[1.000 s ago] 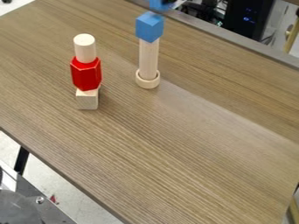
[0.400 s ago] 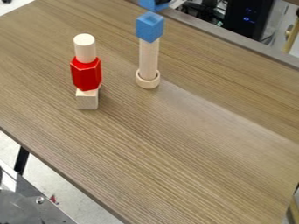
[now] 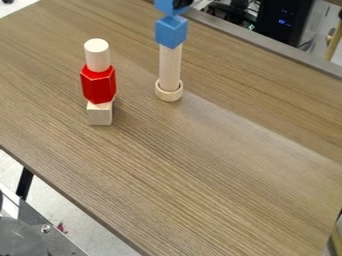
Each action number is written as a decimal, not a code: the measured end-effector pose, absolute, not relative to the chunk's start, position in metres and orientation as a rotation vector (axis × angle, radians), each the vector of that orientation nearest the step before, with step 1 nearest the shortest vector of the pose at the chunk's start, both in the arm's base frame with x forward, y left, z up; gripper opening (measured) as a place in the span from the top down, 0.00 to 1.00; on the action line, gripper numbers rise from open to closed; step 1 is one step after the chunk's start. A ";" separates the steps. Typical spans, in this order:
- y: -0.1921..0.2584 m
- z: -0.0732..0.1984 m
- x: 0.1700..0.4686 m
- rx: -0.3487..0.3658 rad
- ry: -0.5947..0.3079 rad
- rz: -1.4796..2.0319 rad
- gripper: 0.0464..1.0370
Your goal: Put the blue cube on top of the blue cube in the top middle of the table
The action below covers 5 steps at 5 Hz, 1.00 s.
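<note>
Camera view: the placing step looks to be in hand, with the upper blue cube at the top edge, over the lower blue cube. The gripper has its fingers closed on that upper cube, a dark tip lying across its face. Whether the two cubes touch or sit just apart is, fairly, hard to tell with the top cut off. The lower one stands on a pale upright cylinder set in a wooden ring on the surface. Next should come squaring the held cube, easing it down, then a gentle release straight upward; a sideways nudge could topple this slender stack.
</note>
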<state>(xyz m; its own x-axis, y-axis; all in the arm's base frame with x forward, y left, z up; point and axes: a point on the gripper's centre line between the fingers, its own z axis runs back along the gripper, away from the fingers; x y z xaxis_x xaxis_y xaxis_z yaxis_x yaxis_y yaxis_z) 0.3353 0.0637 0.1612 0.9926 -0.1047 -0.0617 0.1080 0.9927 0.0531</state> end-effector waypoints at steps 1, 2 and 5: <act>0.064 0.155 0.334 0.065 0.063 -0.097 0.47; 0.065 0.154 0.334 0.071 0.058 -0.092 0.47; 0.059 0.154 0.336 0.088 0.053 -0.100 0.47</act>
<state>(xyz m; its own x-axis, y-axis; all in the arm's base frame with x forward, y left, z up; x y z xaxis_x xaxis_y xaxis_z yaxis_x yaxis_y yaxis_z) 0.3362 0.0589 0.1538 0.9936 -0.0976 -0.0570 0.1023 0.9911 0.0853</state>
